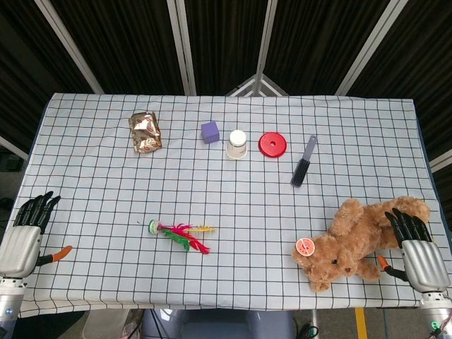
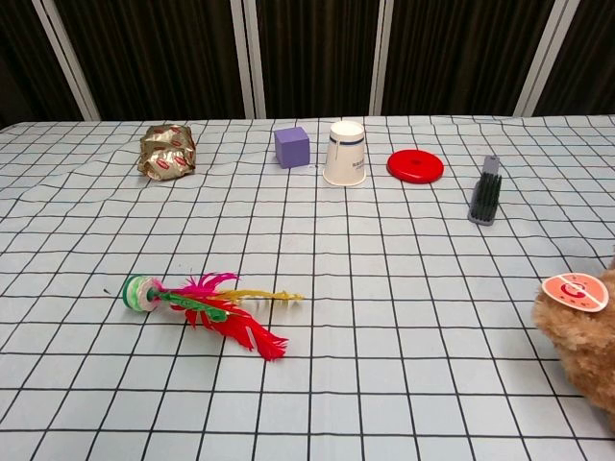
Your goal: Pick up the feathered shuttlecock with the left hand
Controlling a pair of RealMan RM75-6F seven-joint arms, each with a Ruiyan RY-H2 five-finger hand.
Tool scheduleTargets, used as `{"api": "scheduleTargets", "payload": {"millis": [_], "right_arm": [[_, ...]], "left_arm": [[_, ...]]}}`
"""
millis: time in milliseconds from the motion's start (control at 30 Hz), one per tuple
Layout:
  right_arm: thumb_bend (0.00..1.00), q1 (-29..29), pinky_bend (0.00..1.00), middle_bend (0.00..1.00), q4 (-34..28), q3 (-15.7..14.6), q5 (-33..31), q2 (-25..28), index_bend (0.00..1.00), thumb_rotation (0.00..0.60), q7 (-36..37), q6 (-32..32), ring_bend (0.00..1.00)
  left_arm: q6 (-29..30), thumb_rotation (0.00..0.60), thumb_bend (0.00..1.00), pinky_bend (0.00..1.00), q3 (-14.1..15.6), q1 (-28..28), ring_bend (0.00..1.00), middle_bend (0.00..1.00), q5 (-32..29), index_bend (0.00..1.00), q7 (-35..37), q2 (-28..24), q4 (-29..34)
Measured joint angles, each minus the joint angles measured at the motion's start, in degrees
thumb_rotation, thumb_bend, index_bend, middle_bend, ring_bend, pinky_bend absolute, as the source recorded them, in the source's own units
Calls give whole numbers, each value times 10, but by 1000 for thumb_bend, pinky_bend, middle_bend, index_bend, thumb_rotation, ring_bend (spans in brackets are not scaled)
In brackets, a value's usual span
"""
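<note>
So the feathered shuttlecock (image 1: 180,235) is lying flat on the checked tabletop (image 1: 233,268), round base pointing toward the left robot hand (image 1: 27,233), red, green and yellow feathers fanned the other way; nothing's touching it. The left robot hand sits well apart from the shuttlecock at the tabletop's edge, fingers straight and a bit spread, holding nothing; the right robot hand (image 1: 417,244) is way off on the shuttlecock's other side, fingers also extended, hovering over the teddy bear (image 1: 353,240) without gripping it. Beyond the shuttlecock, along the far side: a crumpled foil bag (image 2: 167,152), a purple cube (image 2: 291,147), an upside-down paper cup (image 2: 345,153) just beside the cube, a red disc (image 2: 415,166), and a dark brush (image 2: 485,192).
</note>
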State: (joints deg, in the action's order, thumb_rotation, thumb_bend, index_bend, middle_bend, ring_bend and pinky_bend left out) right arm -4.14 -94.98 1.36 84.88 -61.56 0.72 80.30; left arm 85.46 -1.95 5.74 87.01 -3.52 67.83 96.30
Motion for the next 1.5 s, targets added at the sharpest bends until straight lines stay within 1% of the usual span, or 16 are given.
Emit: {"api": "scheduleTargets", "payload": {"millis": [367,400,500,533,667,733,867,933,1100,1267,1367,1500], "right_arm": [[341,2,0,0,-3,0,-1,2,0,600,2,3,0],[341,2,0,0,-4,0,0,2,0,600,2,3,0],[342,1,0,0,-5,0,-2,1,0,600,2,0,0],[341,1,0,0,-5,0,-2,1,0,600,3,0,0],[341,1,0,0,-7,1,-2,1,0,600,4,0,0],[341,0,0,0,-7,1,-3,1,0,600,5,-1,0],[342,1,0,0,-6,1,-4,2,0,600,6,0,0],[342,1,0,0,-6,2,-5,3,0,600,9,1,0],[341,3,0,0,-6,4,-10,5,0,600,17,1,0],[342,4,0,0,-6,5,-12,7,0,600,23,1,0],[342,4,0,0,-6,5,-12,8,0,600,25,1,0],[342,5,0,0,-6,5,-13,9,0,600,28,2,0]], "left_arm": [[-8,600,25,0,6,3,0,0,7,0,-6,-5,3],[-13,600,32,0,7,6,0,0,10,0,-7,-7,4],[-38,600,99,0,11,21,0,0,23,3,-15,-16,14],[-50,600,130,0,12,30,0,0,30,28,-22,-19,21],[-79,600,264,0,10,56,0,0,42,233,-63,-18,44],[-95,600,304,0,7,68,0,0,43,294,-84,-10,56],[-127,600,356,0,1,93,0,0,42,397,-129,25,71],[-143,600,365,0,0,104,0,0,38,414,-148,42,73],[-184,600,373,0,-5,128,0,0,20,436,-190,89,70],[-218,600,380,0,-13,154,0,2,-12,454,-252,154,54],[-230,600,389,0,-16,167,0,7,-28,460,-286,189,36],[-239,600,394,0,-23,182,0,13,-52,465,-313,229,12]]}}
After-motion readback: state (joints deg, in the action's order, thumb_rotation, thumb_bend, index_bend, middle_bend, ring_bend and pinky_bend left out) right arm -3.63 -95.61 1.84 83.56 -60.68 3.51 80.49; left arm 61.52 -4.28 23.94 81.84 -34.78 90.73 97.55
